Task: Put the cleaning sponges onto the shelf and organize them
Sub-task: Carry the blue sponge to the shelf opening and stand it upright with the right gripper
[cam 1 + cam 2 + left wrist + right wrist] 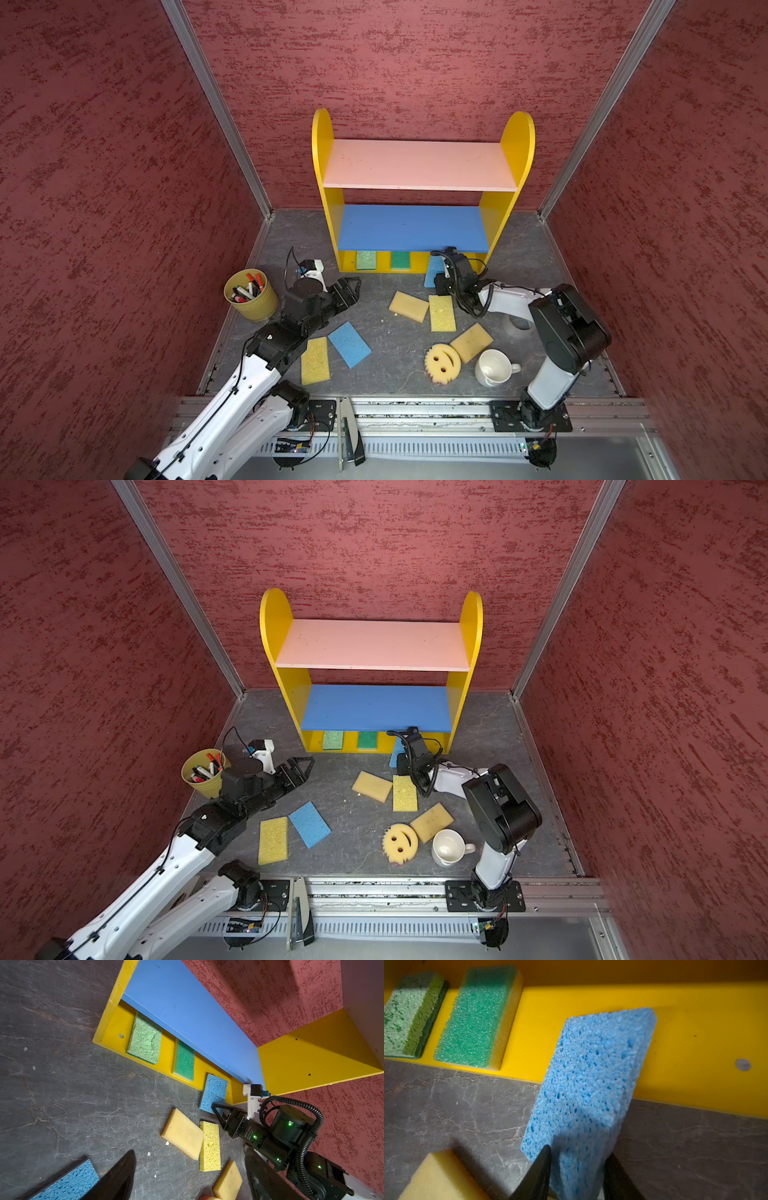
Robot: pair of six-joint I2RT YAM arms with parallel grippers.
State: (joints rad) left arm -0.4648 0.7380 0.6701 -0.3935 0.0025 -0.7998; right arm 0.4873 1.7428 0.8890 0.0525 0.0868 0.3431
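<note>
Step in hand: by my reading, setting a third pad on the lowest tier of the shelf (419, 164), to the right of the two already lined up there.
Right hand: the right hand (577, 1157) sat low at the shelf's front, its jaws flanking the near end of the blue sponge (596, 1076); whether they pressed on it or stood just clear could not be told.
Blue sponge: skewed, far end resting on the yellow base (685, 1043), near end jutting out over the grey surface (395, 353).
Placed already: light green sponge (145, 1039) and dark green sponge (184, 1061), side by side on the base with a gap between them, both square to its front edge.
Left hand: the left hand (351, 291) hung spread and empty, well apart from the shelf, near the second blue sponge (350, 344).
Next move calls for: probably nudging the blue sponge further in and straight, to match the green pair, then backing out low without dragging it.
Left to shelve: six pads on the surface, among them the smiley sponge (443, 362).
</note>
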